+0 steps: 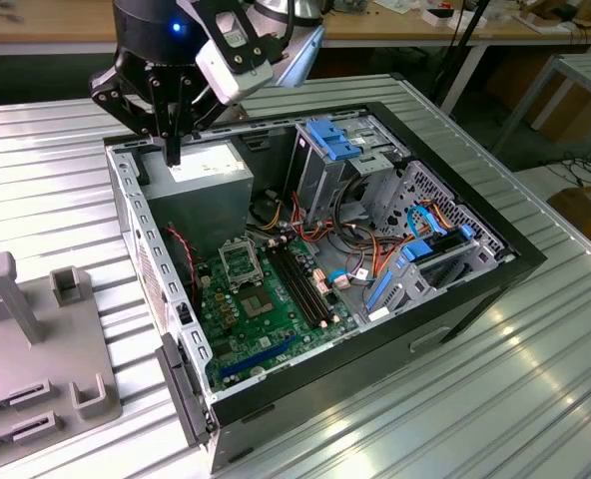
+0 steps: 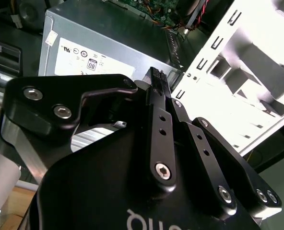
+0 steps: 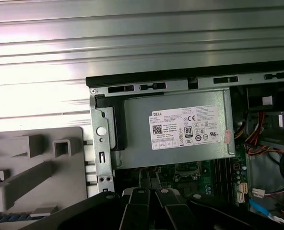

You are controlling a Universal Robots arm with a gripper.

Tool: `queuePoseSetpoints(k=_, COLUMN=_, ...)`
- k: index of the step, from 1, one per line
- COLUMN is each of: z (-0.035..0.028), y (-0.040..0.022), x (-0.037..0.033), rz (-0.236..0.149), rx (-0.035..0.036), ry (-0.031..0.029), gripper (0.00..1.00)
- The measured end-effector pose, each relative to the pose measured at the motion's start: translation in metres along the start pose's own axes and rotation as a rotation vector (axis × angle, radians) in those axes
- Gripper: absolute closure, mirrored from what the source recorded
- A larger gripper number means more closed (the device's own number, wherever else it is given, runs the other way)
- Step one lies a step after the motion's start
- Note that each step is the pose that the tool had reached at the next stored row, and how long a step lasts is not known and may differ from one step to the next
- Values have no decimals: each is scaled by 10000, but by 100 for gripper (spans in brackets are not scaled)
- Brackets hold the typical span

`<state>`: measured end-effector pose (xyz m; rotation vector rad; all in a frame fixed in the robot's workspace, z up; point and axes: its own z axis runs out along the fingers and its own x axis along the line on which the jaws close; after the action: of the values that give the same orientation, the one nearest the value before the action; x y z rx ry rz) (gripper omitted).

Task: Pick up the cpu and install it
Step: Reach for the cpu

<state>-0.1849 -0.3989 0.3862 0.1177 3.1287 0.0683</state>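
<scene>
My gripper (image 1: 173,152) hangs over the back corner of the open computer case (image 1: 475,289), just above the grey power supply (image 1: 214,178). Its two black fingers are pressed together, and in both wrist views the tips (image 2: 157,76) (image 3: 149,178) meet with nothing visible between them. The cpu is out of view. The square cpu socket (image 1: 238,261) sits on the green motherboard (image 1: 266,314), below the power supply and nearer the exterior view's bottom than the gripper. The first wrist view shows the socket (image 3: 186,167) just beyond the fingertips.
A grey plastic fixture (image 1: 36,349) with upright posts lies on the ribbed metal table (image 1: 535,399) at the exterior view's left. Inside the case are memory slots (image 1: 300,284), bundled cables (image 1: 360,249) and blue drive brackets (image 1: 330,140). The case's metal wall (image 1: 151,259) stands beside the gripper.
</scene>
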Motion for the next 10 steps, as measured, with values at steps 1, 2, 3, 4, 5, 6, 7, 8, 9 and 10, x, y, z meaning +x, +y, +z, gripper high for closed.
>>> queuePoseSetpoints(k=1, z=2, y=-1, x=13, rz=0, rx=0, ry=9, gripper=89)
queuePoseSetpoints(k=2, z=3, y=-2, x=20, rz=0, rx=1, ry=14, gripper=89)
queuePoseSetpoints(k=3, z=4, y=-2, x=28, rz=1, rx=2, ry=18, gripper=89)
queuePoseSetpoints(k=4, z=5, y=-3, x=36, rz=1, rx=1, ry=22, gripper=89)
queuePoseSetpoints(k=5, z=6, y=-4, x=44, rz=1, rx=2, ry=26, gripper=89)
queuePoseSetpoints(k=6, z=7, y=-4, x=52, rz=0, rx=2, ry=29, gripper=89)
queuePoseSetpoints(k=7, z=8, y=-5, x=60, rz=1, rx=2, ry=31, gripper=89)
queuePoseSetpoints(k=8, z=9, y=-6, x=71, rz=1, rx=3, ry=38, gripper=89)
queuePoseSetpoints(k=9, z=10, y=-6, x=79, rz=1, rx=3, ry=41, gripper=89)
queuePoseSetpoints(k=10, z=11, y=-7, x=86, rz=2, rx=3, ry=45, gripper=89)
